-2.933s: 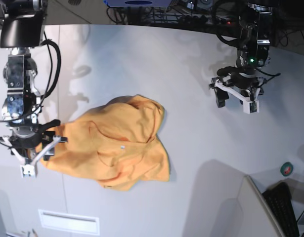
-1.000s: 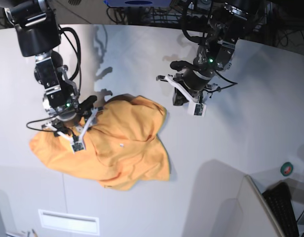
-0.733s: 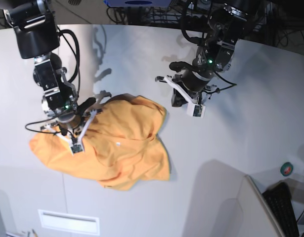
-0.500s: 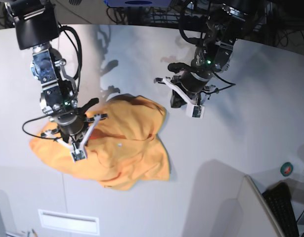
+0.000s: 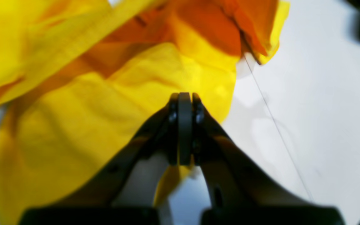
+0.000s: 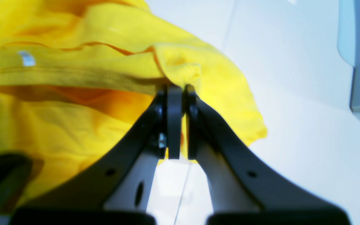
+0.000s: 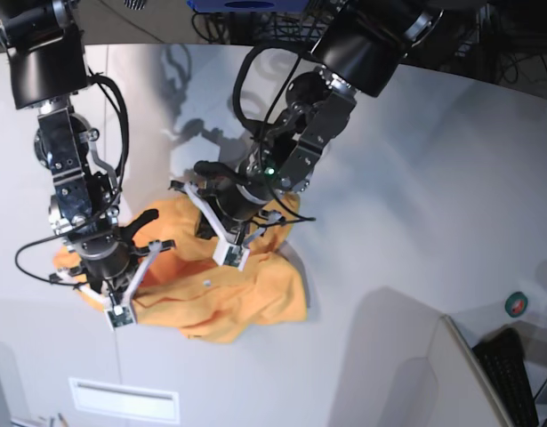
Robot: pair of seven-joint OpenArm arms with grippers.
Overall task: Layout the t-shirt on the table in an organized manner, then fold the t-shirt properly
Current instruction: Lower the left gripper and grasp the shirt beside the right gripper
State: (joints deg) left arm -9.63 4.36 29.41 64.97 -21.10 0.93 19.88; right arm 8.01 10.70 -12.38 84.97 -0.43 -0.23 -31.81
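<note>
Two grippers, left gripper [image 5: 184, 103] closed empty over t-shirt [image 7: 220, 285], right gripper [image 6: 177, 93] pinched shut on a t-shirt fold. Bunched mid-desk [image 7: 415, 222]; nothing flattened yet. Spreading and every fold left to do.

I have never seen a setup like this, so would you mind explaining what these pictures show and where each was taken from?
One picture looks down from above on a two-armed robot at a white table. The other two come from small cameras on each wrist, looking along that arm's tool. A crumpled orange-yellow t-shirt lies on the table. The right tool, on the overhead view's left, is shut on a fold of the t-shirt, as its wrist view shows. The left tool is shut too, over the shirt's upper part; whether it grips cloth is unclear.
</note>
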